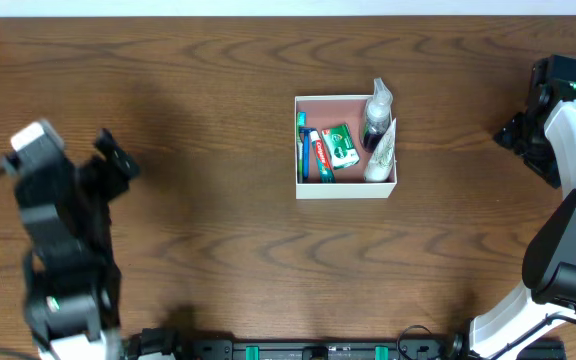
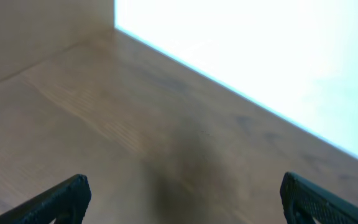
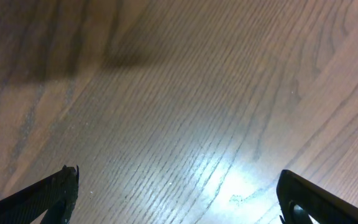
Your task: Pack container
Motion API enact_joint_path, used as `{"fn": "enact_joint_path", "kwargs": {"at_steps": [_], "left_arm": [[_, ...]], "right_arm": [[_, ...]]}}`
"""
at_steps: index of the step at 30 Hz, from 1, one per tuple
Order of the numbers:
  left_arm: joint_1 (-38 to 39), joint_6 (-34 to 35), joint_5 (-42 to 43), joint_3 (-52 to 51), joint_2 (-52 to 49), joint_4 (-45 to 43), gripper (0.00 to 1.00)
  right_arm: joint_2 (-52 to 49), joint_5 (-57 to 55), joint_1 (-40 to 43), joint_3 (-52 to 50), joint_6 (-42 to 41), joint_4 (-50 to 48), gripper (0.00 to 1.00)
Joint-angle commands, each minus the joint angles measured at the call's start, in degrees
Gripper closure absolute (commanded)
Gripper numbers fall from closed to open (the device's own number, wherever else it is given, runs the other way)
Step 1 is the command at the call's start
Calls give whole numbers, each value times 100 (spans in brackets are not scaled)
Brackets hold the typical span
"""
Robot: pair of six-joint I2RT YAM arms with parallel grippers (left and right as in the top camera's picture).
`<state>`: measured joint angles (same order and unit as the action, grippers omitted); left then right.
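one container (image 1: 346, 190): it is sitting near the middle of the table (image 1: 168, 90), well apart from both arms. its walls are looking white and its floor pinkish.
six things inside: all are lying or leaning in the container.
one toothbrush (image 1: 302, 148) and one slim blue thing: lying along the left wall.
one toothpaste tube (image 1: 317, 156): lying just beside the blue thing.
one small green box (image 1: 341, 146): lying tilted in the middle.
one bottle (image 1: 376, 118): dark with a white top, leaning in the far right corner, its top poking past the rim.
one white packet (image 1: 382, 155): lying along the right wall, touching the bottle.
two arms: the left arm (image 1: 63, 250) is standing at the left side, the right arm (image 1: 573, 200) at the right side.
only the overhead view: is showing the container, its six things and both arms.
only the left wrist and overhead views: are showing the table edge with a bright white strip (image 2: 260, 50) past it.
only the right wrist view: is showing bare wood up close, with a shiny spot (image 3: 229, 180) and a dark shadow.
left gripper (image 2: 184, 198): its two fingers (image 2: 67, 198) are spreading wide, holding nothing and hanging over bare wood.
right gripper (image 3: 178, 193): its two fingers (image 3: 55, 193) are spreading wide too, holding nothing, over bare wood.
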<state>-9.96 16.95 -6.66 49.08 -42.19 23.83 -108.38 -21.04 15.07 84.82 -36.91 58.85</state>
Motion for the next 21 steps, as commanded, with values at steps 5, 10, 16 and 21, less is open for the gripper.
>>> {"fn": "enact_joint_path", "kwargs": {"at_steps": [5, 10, 16, 21], "left_arm": [[7, 743, 240, -1578, 1779, -809, 2], [26, 739, 236, -2664, 2754, -1753, 2], [269, 1047, -96, -3738, 3254, -3069, 2], [476, 1718, -553, -4242, 3285, -3639, 2]], "right_arm": [[-39, -52, 24, -20, -76, 7, 1], [-39, -52, 24, -20, -76, 7, 1], [-39, -52, 24, -20, -76, 7, 1], [-39, -52, 24, -20, -76, 7, 1]]}}
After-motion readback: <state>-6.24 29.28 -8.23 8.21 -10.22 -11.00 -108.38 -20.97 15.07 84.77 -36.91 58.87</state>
